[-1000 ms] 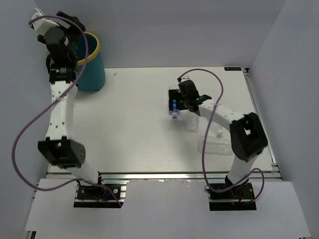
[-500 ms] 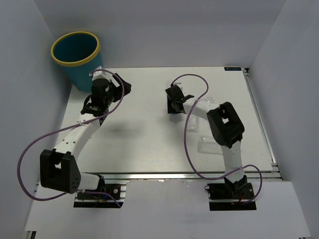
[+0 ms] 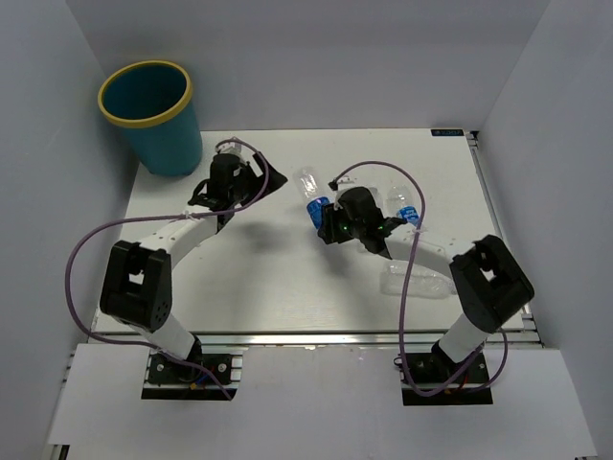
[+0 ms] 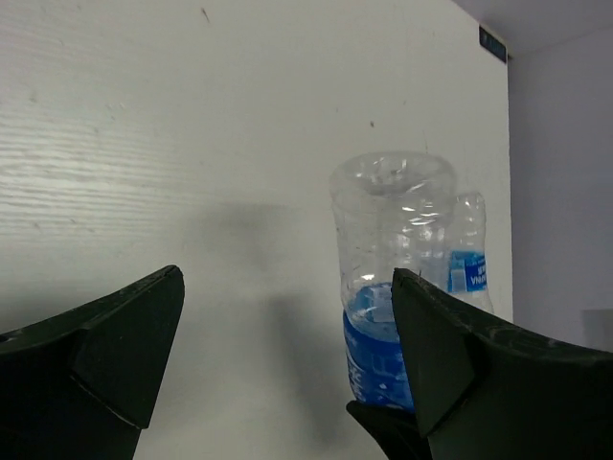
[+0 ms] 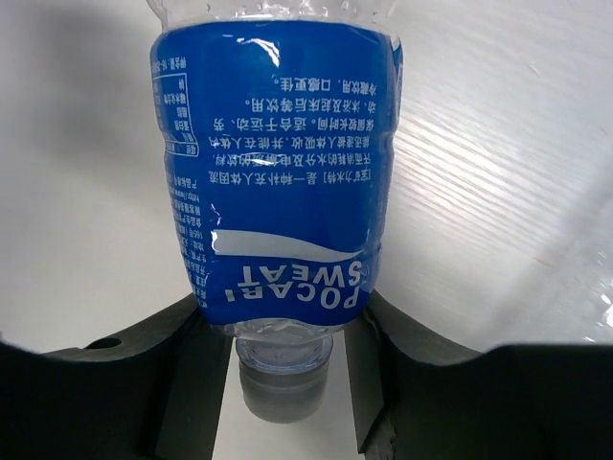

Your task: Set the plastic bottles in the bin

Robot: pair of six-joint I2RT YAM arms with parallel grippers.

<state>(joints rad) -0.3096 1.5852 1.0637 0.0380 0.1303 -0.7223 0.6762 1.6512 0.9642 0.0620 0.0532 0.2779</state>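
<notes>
One blue-labelled bottle (image 5: 278, 163) is clenched near its neck in our right gripper (image 3: 324, 217) over the middle of the white table (image 3: 278, 278); our left gripper (image 4: 287, 278) stands released, jaws wide, just beside it, and we see the teal bin (image 3: 177, 144) well apart by the far-left corner

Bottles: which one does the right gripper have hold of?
The blue-labelled Pocari Sweat bottle, clamped near its neck in the right gripper. The other labelled bottle and the large clear bottle lie loose on the table.
</notes>
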